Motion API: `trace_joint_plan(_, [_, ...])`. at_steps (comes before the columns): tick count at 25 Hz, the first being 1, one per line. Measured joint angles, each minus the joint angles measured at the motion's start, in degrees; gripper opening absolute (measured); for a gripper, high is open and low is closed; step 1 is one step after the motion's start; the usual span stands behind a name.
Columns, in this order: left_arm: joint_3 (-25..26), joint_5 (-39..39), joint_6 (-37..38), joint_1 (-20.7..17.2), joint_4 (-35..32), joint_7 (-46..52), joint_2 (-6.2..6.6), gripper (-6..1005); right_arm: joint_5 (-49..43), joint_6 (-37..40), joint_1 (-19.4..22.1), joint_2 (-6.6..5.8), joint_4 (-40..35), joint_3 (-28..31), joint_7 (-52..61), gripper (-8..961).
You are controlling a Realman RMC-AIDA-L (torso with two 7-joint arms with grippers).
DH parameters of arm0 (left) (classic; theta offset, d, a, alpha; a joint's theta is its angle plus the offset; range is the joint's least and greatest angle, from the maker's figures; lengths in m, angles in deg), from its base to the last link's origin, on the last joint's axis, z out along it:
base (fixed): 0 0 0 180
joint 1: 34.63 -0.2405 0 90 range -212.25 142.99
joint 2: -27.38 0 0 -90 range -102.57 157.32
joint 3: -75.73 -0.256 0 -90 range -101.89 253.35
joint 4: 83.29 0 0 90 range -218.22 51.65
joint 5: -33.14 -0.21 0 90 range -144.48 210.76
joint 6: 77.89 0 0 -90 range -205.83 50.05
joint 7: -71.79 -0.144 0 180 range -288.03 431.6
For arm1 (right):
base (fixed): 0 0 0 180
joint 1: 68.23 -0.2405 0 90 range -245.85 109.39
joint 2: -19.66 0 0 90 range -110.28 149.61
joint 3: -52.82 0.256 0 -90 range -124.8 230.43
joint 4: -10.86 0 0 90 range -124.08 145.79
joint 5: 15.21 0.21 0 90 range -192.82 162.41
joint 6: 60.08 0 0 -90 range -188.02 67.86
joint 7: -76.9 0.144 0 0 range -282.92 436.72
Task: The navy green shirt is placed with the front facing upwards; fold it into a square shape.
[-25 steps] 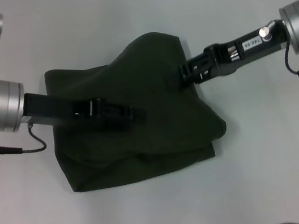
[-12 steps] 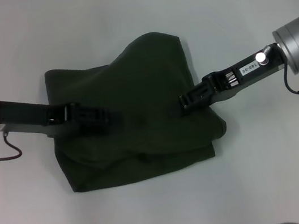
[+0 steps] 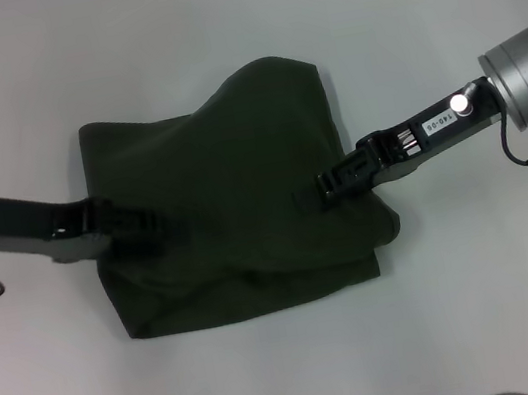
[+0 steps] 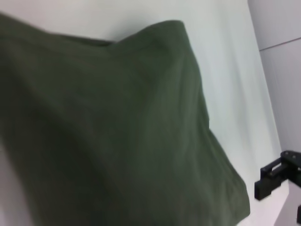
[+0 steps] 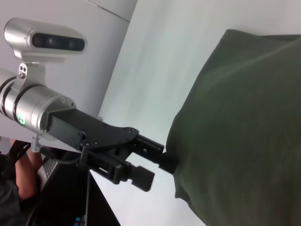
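We see the dark green soft cotton shirt [image 3: 234, 202] lying in the middle of the smooth pale grey table [image 3: 215, 23]. It is folded into a thick, lumpy bundle with several layers. Its near edge is nearly straight, with layers showing one on top of another. Its far edge is a round hump on our right side. No letters show on the cloth, only plain green.

Our black left gripper [image 3: 153, 228] lies low at the shirt's left edge, with its tips over the cloth. In the right wrist view its fingers [image 5: 141, 175] look a little apart, with the tips in the air above the shirt. It does not pinch any cloth.

Our black right gripper [image 3: 312, 192] hovers above the shirt, near its right side. It is partly spread, not pressed together.

The table is bare on every side of the shirt, so there is plenty of room.
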Motion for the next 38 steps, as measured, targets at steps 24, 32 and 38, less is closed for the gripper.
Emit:
trace_joint_plan(24, [4.9, -3.7, -0.3, 2.7, 0.0, 0.9, -0.93, 642, 0.5, -3.0, 0.1, -0.42, -0.4, 4.7, -0.6, 566])
trace_joint_plan(32, [4.1, -4.1, -6.2, 5.4, -0.5, 1.4, -2.72, 639, 0.5, -3.2, 0.1, -0.13, -0.3, 4.6, -0.5, 566])
trace_joint_plan(38, [-0.2, -6.4, -8.6, 5.5, -1.1, 3.2, -2.46, 637, -0.1, -3.8, 0.2, -0.05, 0.1, 3.7, -0.3, 566])
